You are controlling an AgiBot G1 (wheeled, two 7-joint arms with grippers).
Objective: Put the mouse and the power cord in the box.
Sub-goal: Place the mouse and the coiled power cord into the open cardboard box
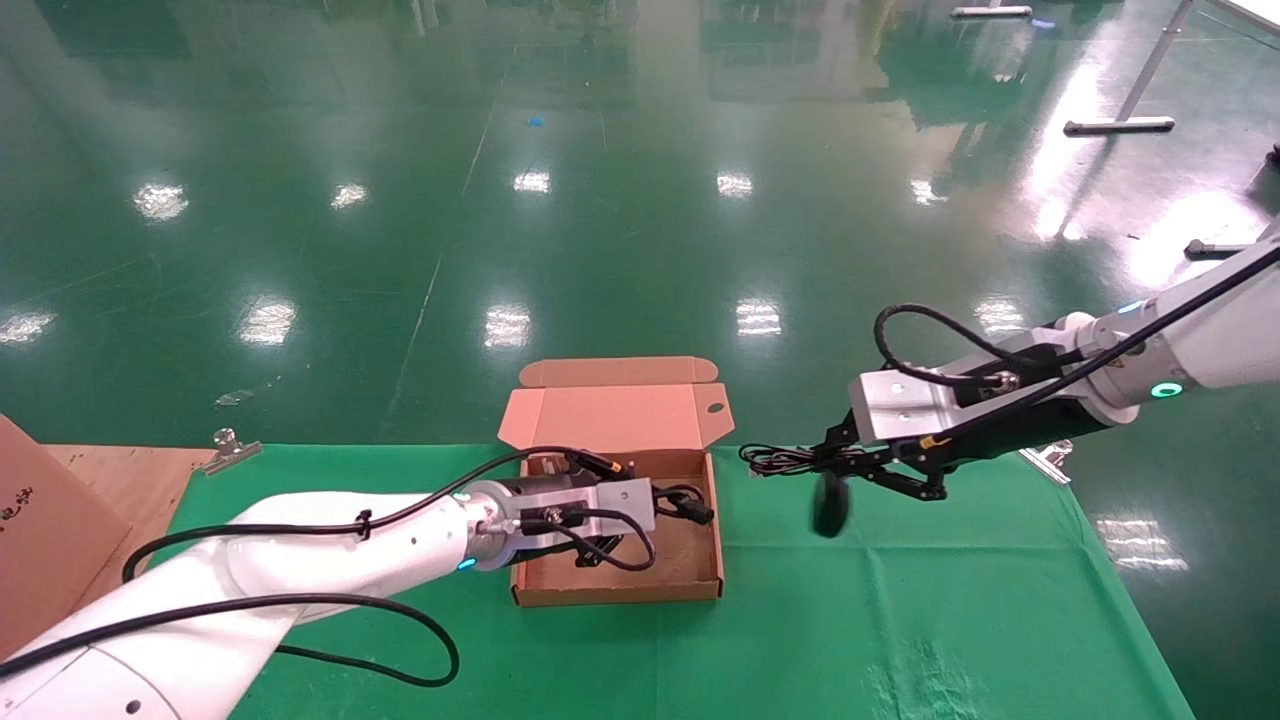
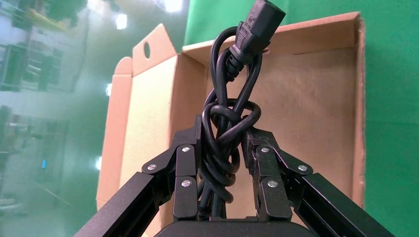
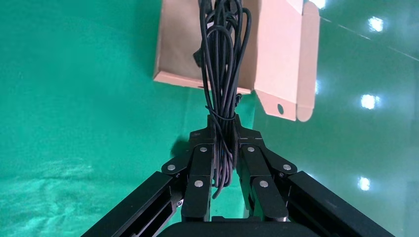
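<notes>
Industrial hall, glossy green floor (image 1: pixel 600 200), green-clothed table (image 1: pixel 900 620)

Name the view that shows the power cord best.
Left wrist view: the power cord is close, knotted, plug up, clamped in the left gripper over the box. Head view shows it small; right wrist view doesn't clearly show it.

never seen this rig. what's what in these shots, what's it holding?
A two-armed robot at a table with a green cloth. The wide picture is from a camera on its head; the other two are from a camera on each wrist, looking along the black fingers. On the cloth stands a shallow brown cardboard box, lid open. The left gripper hangs over the box, shut on a knotted thick black power cord. The right gripper, beside the box over the cloth, is shut on a bundled thin black cable; a small black oval mouse dangles under it.
</notes>
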